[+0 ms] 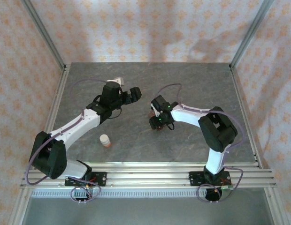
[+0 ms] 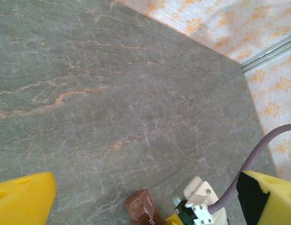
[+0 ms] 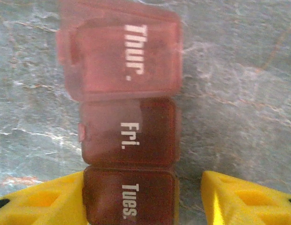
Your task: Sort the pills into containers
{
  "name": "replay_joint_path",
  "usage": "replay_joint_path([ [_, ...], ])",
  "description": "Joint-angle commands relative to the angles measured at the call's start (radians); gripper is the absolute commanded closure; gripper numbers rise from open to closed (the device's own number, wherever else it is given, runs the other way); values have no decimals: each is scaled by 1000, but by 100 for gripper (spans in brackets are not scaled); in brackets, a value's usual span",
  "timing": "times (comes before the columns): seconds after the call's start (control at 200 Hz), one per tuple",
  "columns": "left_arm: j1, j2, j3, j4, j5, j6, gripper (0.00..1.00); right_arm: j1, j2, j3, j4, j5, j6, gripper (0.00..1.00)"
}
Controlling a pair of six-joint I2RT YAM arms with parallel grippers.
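The containers are a red-brown strip with lids marked Thur., Fri. and Tues., lying on the table. The Thur. lid looks raised and blurred. My right gripper stands open low over the strip. Its left finger is against the Tues. compartment, and its right finger stands apart with a gap. From above, the right gripper covers most of the containers. My left gripper hovers open to the left with nothing in it. Its fingers frame one end of the containers. The lids hide any pills.
A small orange bottle with a white cap stands upright near the front, left of centre. The grey marble table is bounded by metal rails and patterned walls. The right arm's wrist and cable sit close to the left gripper.
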Motion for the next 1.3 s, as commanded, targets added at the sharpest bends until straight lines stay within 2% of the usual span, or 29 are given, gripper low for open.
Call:
replay_joint_path([
  [0.0,6,9,9,7,9,10,0,2,-48,-21,-84,111,43,39],
  [0.265,6,10,10,8,14,13,0,2,-53,-10,-163,254,94,39],
  [0.44,6,-1,4,4,15,18,0,-4,-32,20,-192,299,94,39],
  [0.541,7,-9,1,-1,14,22,0,-13,-35,22,-190,281,93,39],
  [0.751,8,-12,-5,1,15,25,0,-15,-78,0,-177,231,106,29],
  [1.001,6,3,-1,15,25,18,0,-29,-140,-34,-166,173,156,26],
  [1.296,7,14,3,25,31,14,0,-30,-138,-55,-201,195,158,23],
])
